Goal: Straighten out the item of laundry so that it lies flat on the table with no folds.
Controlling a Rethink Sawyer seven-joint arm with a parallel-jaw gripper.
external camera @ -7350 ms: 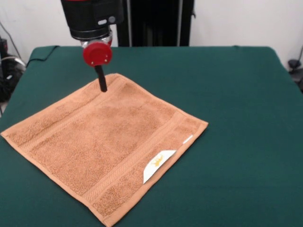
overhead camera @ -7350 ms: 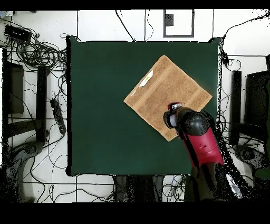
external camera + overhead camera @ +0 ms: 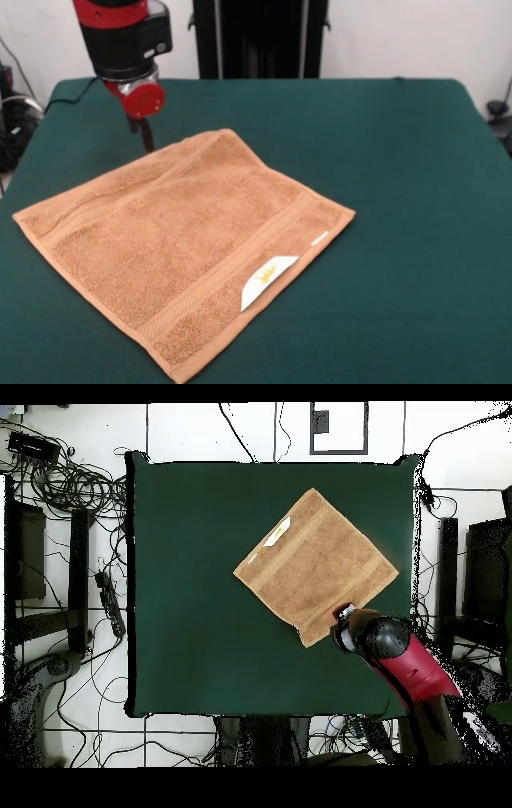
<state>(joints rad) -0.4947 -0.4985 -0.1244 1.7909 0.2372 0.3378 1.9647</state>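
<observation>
The orange-tan towel lies spread as a diamond on the dark green table, left of centre. It looks flat, with a slight ripple along its far left border. Its white label with a yellow mark lies at the near right edge. My gripper hangs under a red disc, just beyond the towel's far left edge, low over the cloth and not on the towel. In the overhead view the gripper sits beside the towel's lower right edge, and the label is at the upper left.
The table has broad bare cloth to the right of the towel in the front view. Cables and stands surround the table on the floor. The robot's black pedestal stands behind the far edge.
My gripper has moved off the towel's far corner, left and back in the front view. The towel's far edge has shifted slightly to the right and it looks less flat.
</observation>
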